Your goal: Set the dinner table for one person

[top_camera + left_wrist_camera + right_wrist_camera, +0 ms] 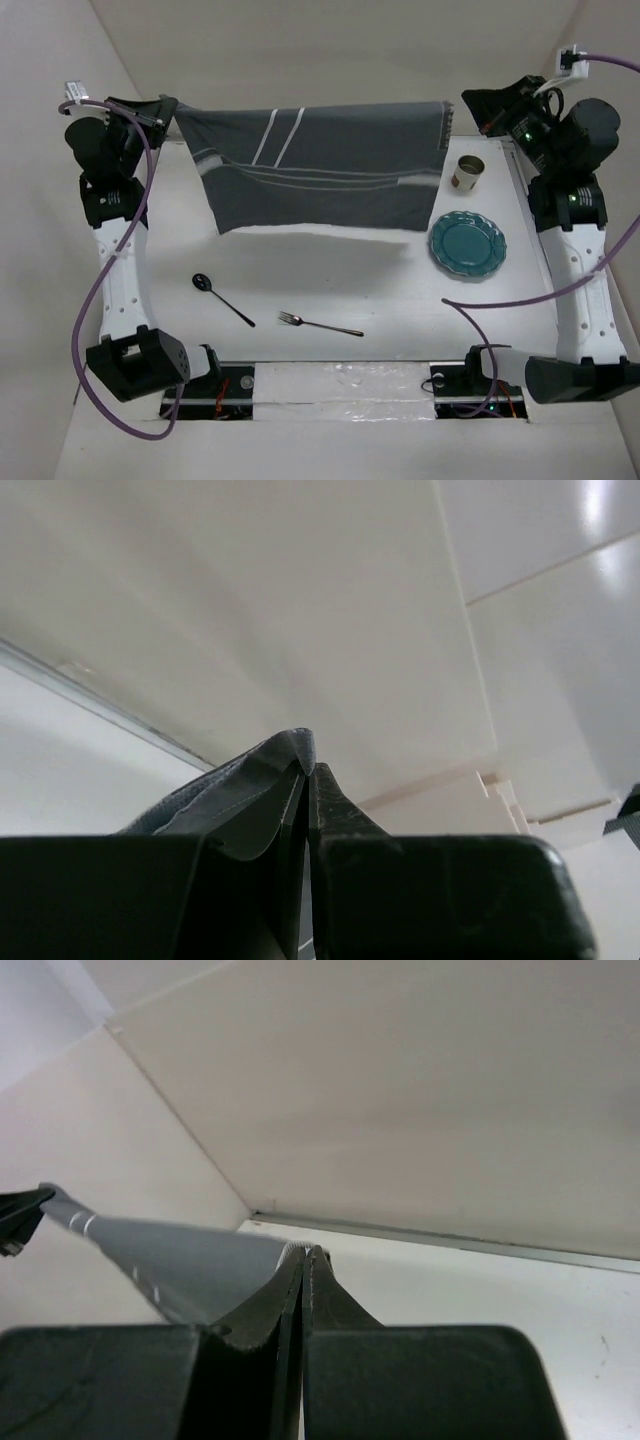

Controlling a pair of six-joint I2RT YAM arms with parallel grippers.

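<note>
The left hand is pinching a corner of the grey cloth, which is hanging over the white counter spreading below; lowering it rightward is risking draping over the cup or plate

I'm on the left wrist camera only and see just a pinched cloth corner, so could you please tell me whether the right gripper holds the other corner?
Observer: No, the right gripper is shut near the opposite corner of the cloth.
Operator: Is it lying flat?
Observer: No, it hangs stretched from the left gripper toward the right one, casting a shadow on the table.
Operator: What else is there?
Observer: A teal plate and a cup by the right arm; a spoon and a fork nearer the bases.
</note>
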